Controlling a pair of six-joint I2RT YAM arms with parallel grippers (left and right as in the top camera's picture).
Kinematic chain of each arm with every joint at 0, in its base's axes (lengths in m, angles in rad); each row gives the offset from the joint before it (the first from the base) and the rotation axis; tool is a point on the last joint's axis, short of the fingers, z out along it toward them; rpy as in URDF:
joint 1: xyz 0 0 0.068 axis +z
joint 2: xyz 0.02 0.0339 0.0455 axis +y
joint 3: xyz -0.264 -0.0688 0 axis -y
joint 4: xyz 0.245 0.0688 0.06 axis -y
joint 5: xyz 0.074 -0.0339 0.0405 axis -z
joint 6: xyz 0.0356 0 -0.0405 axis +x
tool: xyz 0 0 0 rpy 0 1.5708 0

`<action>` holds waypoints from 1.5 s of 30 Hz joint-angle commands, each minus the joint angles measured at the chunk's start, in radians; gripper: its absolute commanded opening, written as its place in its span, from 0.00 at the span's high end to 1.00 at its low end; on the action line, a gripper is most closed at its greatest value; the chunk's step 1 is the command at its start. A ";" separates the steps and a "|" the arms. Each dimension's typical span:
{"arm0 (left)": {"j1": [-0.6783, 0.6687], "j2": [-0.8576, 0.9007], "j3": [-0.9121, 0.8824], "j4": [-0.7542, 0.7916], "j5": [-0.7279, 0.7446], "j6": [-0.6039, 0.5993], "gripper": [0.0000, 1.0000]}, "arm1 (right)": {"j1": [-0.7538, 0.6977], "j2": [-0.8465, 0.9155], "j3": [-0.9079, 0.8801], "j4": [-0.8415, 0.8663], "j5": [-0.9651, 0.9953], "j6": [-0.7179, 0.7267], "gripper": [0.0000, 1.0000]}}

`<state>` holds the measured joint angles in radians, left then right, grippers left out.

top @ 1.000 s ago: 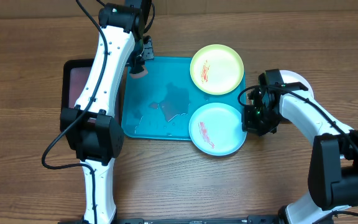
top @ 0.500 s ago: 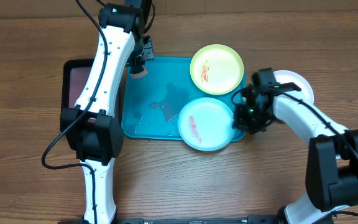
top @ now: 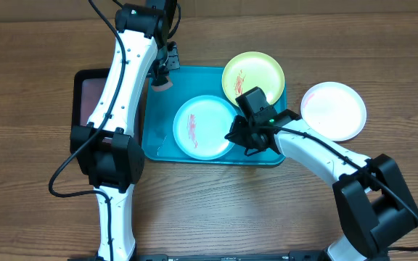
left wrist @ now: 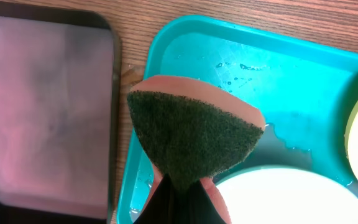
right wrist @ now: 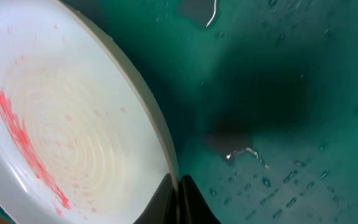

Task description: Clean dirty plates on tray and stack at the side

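Observation:
The light blue plate (top: 203, 127) with a red smear lies in the middle of the turquoise tray (top: 162, 148). My right gripper (top: 238, 135) is shut on its right rim; the wrist view shows the fingers (right wrist: 178, 186) pinching the plate edge (right wrist: 73, 124) over the wet tray floor (right wrist: 291, 93). The yellow-green plate (top: 252, 78), smeared red, sits at the tray's far right corner. The white plate (top: 333, 109) lies on the table right of the tray. My left gripper (top: 163, 72) is shut on a sponge (left wrist: 194, 140), pink with a dark green face, over the tray's far left corner (left wrist: 166, 43).
A black tray with a pinkish inside (top: 91, 98) stands left of the turquoise tray, also in the left wrist view (left wrist: 45, 106). Water drops and puddles lie on the turquoise tray floor. Bare wooden table surrounds both trays.
My right gripper has dragged the light blue plate left, from the tray's front right edge to the tray's middle. The white plate is now uncovered. The left arm has not moved.

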<state>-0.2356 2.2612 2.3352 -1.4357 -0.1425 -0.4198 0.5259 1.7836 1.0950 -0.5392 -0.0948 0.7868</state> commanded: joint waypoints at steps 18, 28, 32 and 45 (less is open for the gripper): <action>-0.002 -0.004 -0.005 0.003 0.006 -0.011 0.96 | 0.019 0.072 0.024 0.079 -0.054 0.114 0.96; -0.002 -0.004 -0.005 0.003 0.006 -0.011 0.96 | 0.043 0.072 0.045 0.065 -0.133 -0.006 0.66; -0.002 -0.004 -0.005 0.009 0.011 -0.011 0.96 | 0.002 0.072 0.117 -0.010 -0.132 -0.196 0.46; -0.002 -0.004 -0.005 0.034 0.066 -0.011 0.96 | -0.036 0.161 0.134 0.076 -0.122 -0.593 0.55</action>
<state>-0.2356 2.2612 2.3348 -1.4052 -0.0925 -0.4198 0.4850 1.9041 1.2106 -0.4755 -0.2165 0.2558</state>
